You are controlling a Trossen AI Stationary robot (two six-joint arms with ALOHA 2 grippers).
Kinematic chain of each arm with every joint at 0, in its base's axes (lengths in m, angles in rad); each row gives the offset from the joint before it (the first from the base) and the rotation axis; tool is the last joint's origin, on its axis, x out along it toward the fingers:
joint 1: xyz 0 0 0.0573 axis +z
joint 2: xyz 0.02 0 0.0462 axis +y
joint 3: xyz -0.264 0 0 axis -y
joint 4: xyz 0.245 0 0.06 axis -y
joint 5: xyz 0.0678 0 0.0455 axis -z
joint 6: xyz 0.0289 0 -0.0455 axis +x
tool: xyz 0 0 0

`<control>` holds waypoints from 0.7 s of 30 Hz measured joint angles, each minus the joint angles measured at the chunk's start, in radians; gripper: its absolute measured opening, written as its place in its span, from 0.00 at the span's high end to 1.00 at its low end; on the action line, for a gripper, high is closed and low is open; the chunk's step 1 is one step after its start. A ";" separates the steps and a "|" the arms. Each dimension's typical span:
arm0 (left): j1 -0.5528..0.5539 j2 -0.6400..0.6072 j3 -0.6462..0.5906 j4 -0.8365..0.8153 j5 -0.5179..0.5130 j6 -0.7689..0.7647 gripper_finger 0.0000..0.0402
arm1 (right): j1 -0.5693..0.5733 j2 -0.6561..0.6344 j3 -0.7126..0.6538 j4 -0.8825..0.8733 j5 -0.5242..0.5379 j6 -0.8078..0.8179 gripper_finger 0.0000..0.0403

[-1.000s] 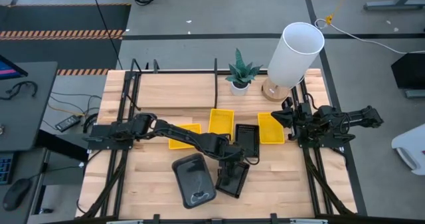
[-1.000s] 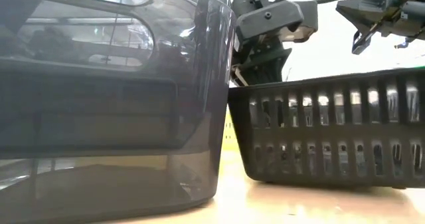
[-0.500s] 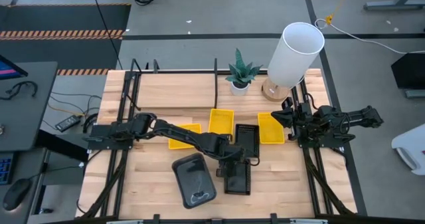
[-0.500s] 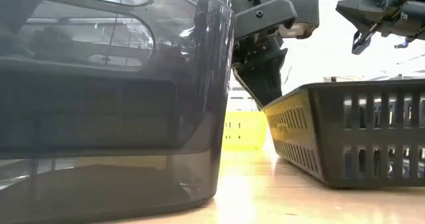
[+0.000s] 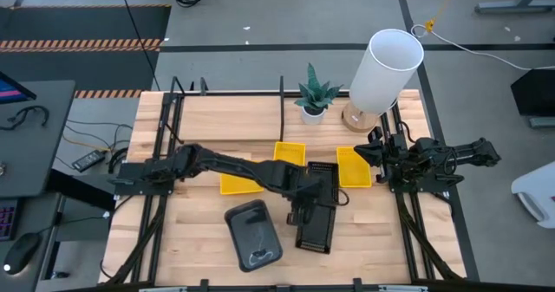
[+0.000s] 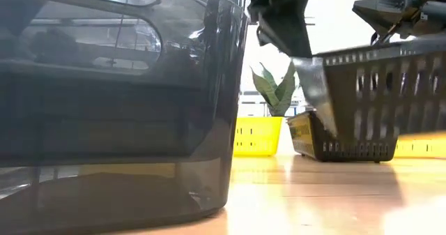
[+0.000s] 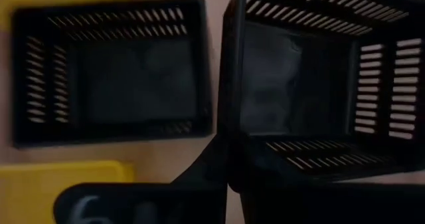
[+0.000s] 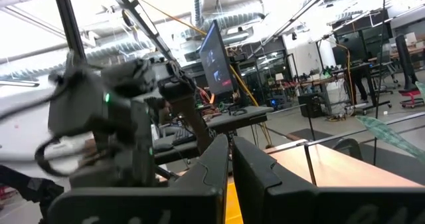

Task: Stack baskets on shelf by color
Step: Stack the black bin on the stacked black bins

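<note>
My left gripper (image 5: 301, 197) is shut on a black slatted basket (image 5: 316, 228) near the table's middle; the low view shows that basket (image 6: 390, 74) raised. A second black slatted basket (image 5: 323, 178) rests on its base just beyond, also in the left wrist view (image 7: 113, 71). Three yellow baskets (image 5: 241, 179) (image 5: 289, 157) (image 5: 353, 166) lie in a row on the table. Dark grey baskets (image 5: 253, 234) sit nested to the held basket's left. The light-wood shelf (image 5: 234, 119) runs along the far side. My right gripper (image 5: 368, 151), shut, waits at the right edge. My left gripper holds the black basket by the rim of its far short wall (image 7: 234, 117), pinched with one finger inside the basket and one outside. The fingers slant down from the far left. The basket is lifted clear of the table, tilted, its long side running near to far.
A white plant pot with a green plant (image 5: 313, 97) and a large white cylinder lamp (image 5: 385, 71) stand on the far part of the table. Black frame uprights (image 5: 282, 110) rise around the shelf. Bare wood lies near the right front corner (image 5: 381, 240).
My left gripper has lifted the black basket off the table and carried it a little toward the right and far edges. The basket has swung from a skewed lie to a near-to-far line in front of the second black basket.
</note>
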 joint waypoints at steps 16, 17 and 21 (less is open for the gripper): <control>0.202 0.000 0.098 0.018 0.036 0.088 0.96 | 0.000 0.000 0.000 0.000 0.000 0.000 0.93; 0.216 0.001 0.085 0.036 0.037 0.086 0.96 | 0.000 0.000 0.000 0.000 0.000 0.000 0.93; 0.261 0.004 0.048 0.083 0.059 0.088 0.96 | 0.000 0.000 0.000 0.000 0.000 0.000 0.93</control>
